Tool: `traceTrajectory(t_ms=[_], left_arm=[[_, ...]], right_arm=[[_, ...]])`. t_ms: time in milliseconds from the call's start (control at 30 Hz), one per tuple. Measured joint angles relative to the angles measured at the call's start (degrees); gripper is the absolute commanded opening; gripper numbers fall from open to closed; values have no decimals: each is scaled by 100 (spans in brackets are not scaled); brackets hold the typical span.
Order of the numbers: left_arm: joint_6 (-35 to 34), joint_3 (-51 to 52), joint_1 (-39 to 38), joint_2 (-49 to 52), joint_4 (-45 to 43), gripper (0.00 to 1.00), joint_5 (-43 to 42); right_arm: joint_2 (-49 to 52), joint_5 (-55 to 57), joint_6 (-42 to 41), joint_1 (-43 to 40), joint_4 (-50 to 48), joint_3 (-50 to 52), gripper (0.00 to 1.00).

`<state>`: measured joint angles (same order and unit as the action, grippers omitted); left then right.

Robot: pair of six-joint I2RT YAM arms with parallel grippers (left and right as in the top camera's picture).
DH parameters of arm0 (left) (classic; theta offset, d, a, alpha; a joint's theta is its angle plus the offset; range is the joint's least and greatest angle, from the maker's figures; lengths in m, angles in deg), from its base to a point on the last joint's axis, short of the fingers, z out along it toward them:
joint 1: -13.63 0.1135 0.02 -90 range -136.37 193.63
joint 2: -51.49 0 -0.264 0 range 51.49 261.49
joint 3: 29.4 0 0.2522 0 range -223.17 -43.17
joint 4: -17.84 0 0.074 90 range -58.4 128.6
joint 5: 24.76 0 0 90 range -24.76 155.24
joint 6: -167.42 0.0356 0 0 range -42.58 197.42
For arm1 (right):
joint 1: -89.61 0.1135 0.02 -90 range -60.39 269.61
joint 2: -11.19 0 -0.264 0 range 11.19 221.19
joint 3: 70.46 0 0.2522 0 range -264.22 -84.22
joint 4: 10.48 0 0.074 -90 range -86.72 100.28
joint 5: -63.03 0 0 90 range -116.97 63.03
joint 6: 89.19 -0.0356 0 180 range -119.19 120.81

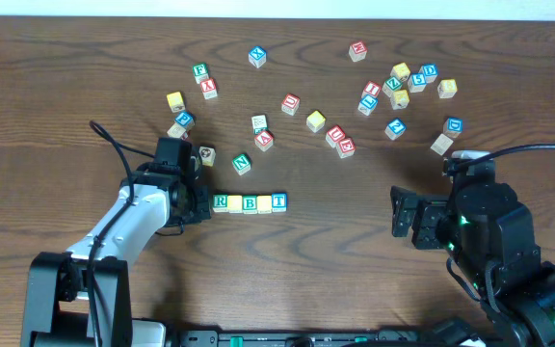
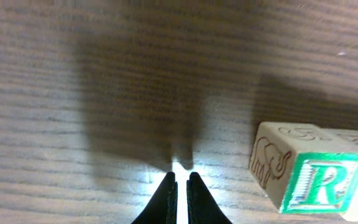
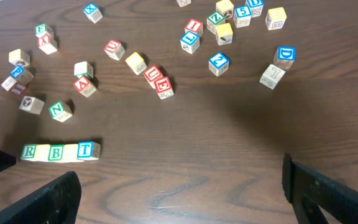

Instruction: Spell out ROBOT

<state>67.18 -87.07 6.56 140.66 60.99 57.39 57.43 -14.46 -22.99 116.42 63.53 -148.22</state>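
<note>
Frankly, my left fingers (image 2: 170,193), pressed together, sit beside the R block (image 2: 316,183) heading the row (image 1: 250,202) at 3 o'clock; drifting sideways could knock it crooked. My right fingers (image 1: 405,214) hang spread.

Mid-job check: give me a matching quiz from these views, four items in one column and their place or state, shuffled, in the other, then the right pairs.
Column one:
1. R block
2. T block
3. N block
4. left gripper

Column two:
a. right end of the row
b. shut and empty, just off the row's left end
c. left end of the row
d. alone, beyond the row from the robot

Pairs: 1-c, 2-a, 3-d, 4-b.
</note>
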Motion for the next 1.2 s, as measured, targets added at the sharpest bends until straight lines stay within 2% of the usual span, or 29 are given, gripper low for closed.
traceTrajectory(t_ms=[600, 967, 1200], left_arm=[[616, 0, -2, 0, -387, 7, -271], [750, 0, -498, 0, -389, 7, -282], [752, 0, -538, 0, -391, 8, -282]], right_arm=[[0, 0, 0, 0, 0, 0, 99], [0, 0, 0, 0, 0, 0, 99], [0, 0, 0, 0, 0, 0, 99]])
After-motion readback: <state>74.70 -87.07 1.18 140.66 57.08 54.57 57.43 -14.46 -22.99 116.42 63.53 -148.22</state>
